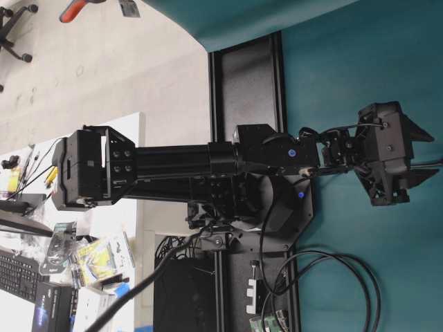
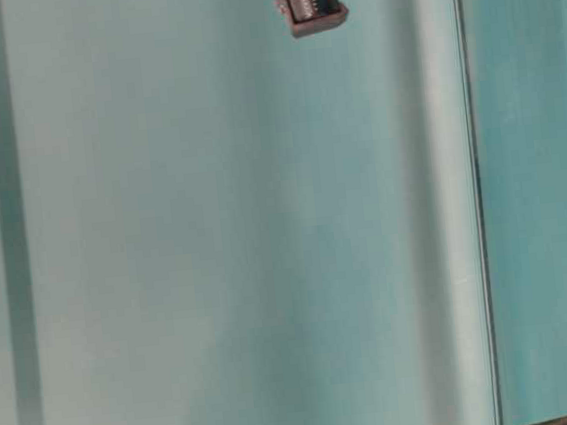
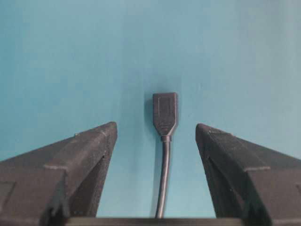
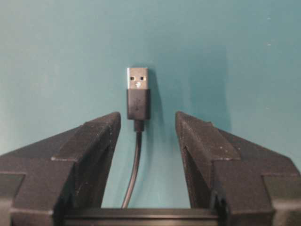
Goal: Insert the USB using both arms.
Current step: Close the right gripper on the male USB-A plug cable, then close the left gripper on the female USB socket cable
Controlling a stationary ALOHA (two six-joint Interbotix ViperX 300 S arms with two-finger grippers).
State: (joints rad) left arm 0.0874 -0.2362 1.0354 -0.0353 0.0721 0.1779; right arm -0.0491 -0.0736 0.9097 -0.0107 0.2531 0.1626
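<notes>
Left tool wide open, empty, straddling a USB socket lying on the teal table. Right tool likewise open around a USB plug, not touching.

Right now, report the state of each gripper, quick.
Left gripper: open, jaws either side of the USB socket, holding nothing.
Right gripper: open, jaws flanking the USB plug, holding nothing.

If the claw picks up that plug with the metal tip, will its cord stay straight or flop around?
Probably flop: the cord is thin and already bends slightly on the cloth. The plug looks small, hard and light, so it should keep its shape, though its smooth, narrow body might twist between the open right gripper's fingers.
</notes>
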